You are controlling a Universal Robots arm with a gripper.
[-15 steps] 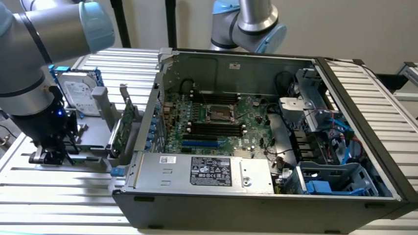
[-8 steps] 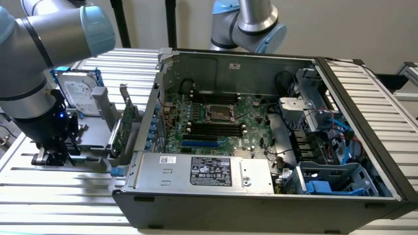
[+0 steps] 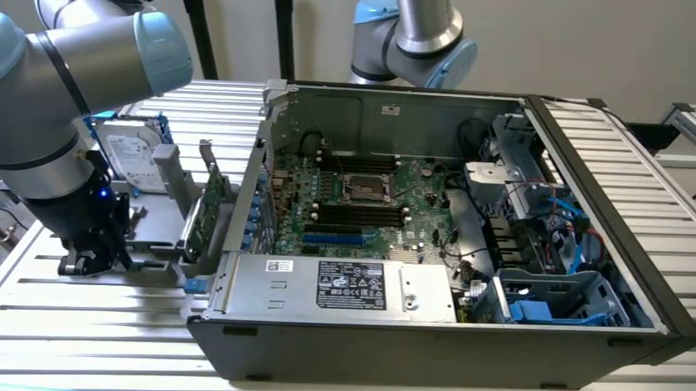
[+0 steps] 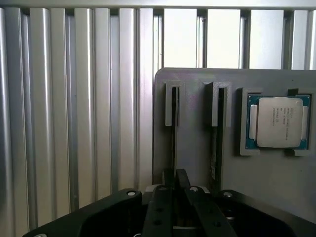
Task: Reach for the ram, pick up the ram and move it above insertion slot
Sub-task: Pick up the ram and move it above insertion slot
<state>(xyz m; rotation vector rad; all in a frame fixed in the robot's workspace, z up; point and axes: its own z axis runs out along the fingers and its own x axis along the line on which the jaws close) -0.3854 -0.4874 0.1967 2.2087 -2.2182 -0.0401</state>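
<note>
The ram [image 4: 174, 148] stands on its edge in a narrow slot of the grey holder [image 4: 192, 148], and the pincer [image 4: 177, 177] is directly over the near end of that same slot, in one line with it. We see the ram as a thin dark line, so its chips are hard to make out. The pincer is only a little open, but we cannot tell whether it is closing or already pinching the ram, because its black body covers the place where they meet.

Beside this slot, the wrist view shows a second slot with a dark strip [image 4: 216, 153] in it, and then a processor [image 4: 279, 121] lying flat in its recess. The exterior view shows the pincer low over the holder on the ribbed surface [image 3: 109, 326], with a hard drive [image 3: 130, 159] and an expansion card [image 3: 212, 208] standing near. Well apart, toward the exterior view's right, lies the open computer case [image 3: 435, 326] with its black memory slots [image 3: 359, 213].
</note>
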